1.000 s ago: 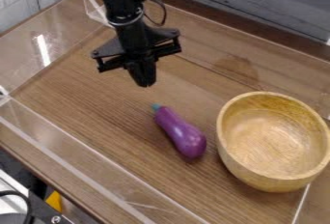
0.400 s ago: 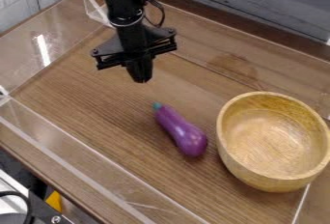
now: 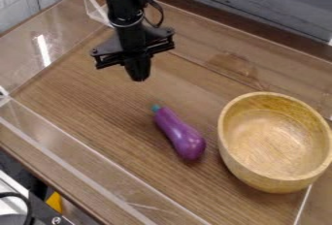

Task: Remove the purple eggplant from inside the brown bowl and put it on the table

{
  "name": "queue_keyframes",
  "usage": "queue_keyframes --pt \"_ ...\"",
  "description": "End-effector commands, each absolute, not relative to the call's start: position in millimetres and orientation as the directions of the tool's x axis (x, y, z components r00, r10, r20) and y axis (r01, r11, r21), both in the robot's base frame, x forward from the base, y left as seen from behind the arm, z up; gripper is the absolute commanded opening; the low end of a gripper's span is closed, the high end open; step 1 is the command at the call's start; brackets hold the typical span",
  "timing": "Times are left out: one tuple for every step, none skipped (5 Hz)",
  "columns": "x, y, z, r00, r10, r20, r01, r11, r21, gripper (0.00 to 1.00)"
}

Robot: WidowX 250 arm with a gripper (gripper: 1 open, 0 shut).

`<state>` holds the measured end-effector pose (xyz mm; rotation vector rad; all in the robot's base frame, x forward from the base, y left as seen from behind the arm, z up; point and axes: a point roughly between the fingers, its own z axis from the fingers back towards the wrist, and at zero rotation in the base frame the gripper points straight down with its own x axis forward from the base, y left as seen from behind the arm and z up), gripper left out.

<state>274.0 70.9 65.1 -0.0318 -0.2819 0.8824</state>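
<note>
Closed black gripper [image 3: 136,72] hovering over the wood-grain table [image 3: 97,137]
The purple toy eggplant [image 3: 181,133] is lying on the tabletop just beside the brown bowl [image 3: 275,143], its stem end pointing toward the gripper, whose fingertips are staying together.

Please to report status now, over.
Pincer shut, nothing held, above the table. Purple eggplant on table, left of brown bowl in view. Nothing seen between pincer and eggplant.

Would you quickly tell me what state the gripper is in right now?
Gripper: closed, holding nothing, raised above the table.
</note>
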Motion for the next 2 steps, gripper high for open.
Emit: queue_keyframes --pt "285.1 77.4 77.5 0.576 0.765 0.287 -0.758 0.631 -0.162 0.00" --pt "286.5 81.8 76.5 0.568 0.766 0.301 -0.763 0.627 -0.156 0.00"
